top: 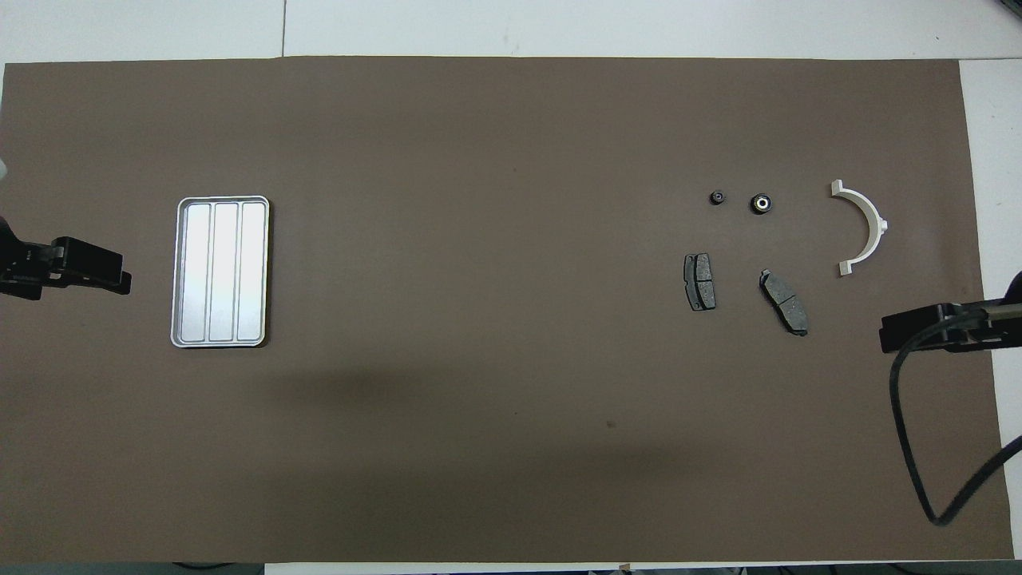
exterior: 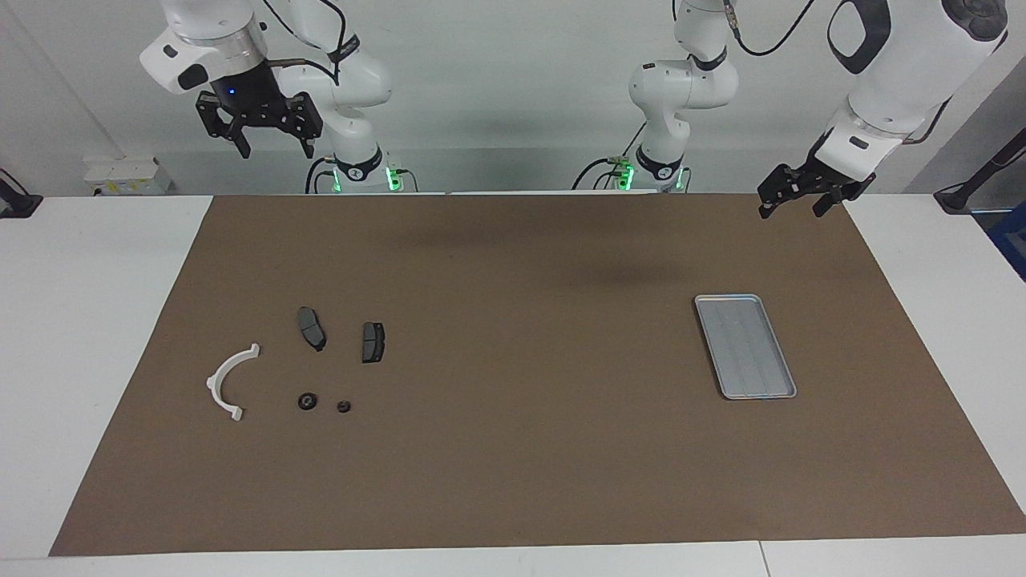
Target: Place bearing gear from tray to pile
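Showing only tips overhead, left gripper (exterior: 801, 200); right gripper (exterior: 258, 128) likewise.

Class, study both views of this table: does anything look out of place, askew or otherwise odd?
Nothing is spilled or damaged. One oddity: the tray is empty, and two small round parts already lie with the pile, beside the white bracket. Both hands, left and right, hang open, holding nothing.
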